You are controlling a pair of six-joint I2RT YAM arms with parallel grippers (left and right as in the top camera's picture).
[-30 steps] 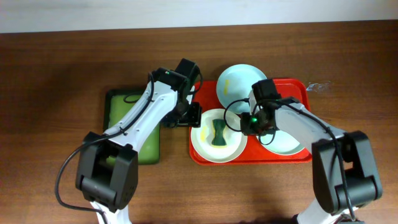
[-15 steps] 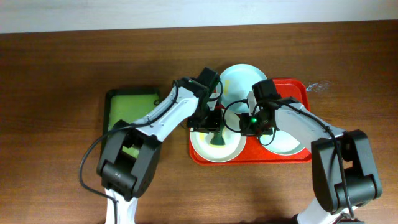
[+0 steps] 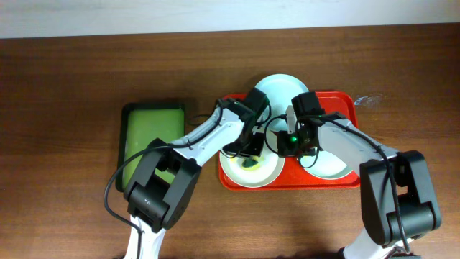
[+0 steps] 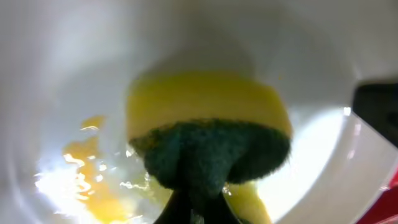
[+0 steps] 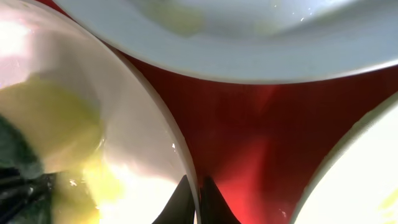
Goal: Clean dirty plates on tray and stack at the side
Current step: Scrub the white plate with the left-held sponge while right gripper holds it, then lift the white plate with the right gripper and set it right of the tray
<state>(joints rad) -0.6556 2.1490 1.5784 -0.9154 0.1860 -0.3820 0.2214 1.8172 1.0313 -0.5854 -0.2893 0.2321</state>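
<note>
The red tray [image 3: 345, 104] holds three plates. The front-left plate [image 3: 233, 173] has yellow smears [image 4: 93, 186] on it. My left gripper [image 3: 251, 153] is down over this plate, shut on a yellow sponge with a green scouring side [image 4: 211, 112] that faces up. My right gripper [image 3: 282, 144] is shut on that same plate's right rim [image 5: 189, 168], one finger inside and one outside. A second plate [image 3: 277, 90] lies at the tray's back. The third plate [image 3: 332, 165] sits at the right, partly under my right arm.
A narrower green tray [image 3: 152, 140] with a dark rim lies on the wooden table left of the red tray. A small clear scrap [image 3: 366, 101] lies by the red tray's back right corner. Both arms cross over the red tray's middle.
My left arm swung right from the red tray's left edge onto the front-left plate and shut on the sponge lying there. My right gripper closed on the plate's rim.
</note>
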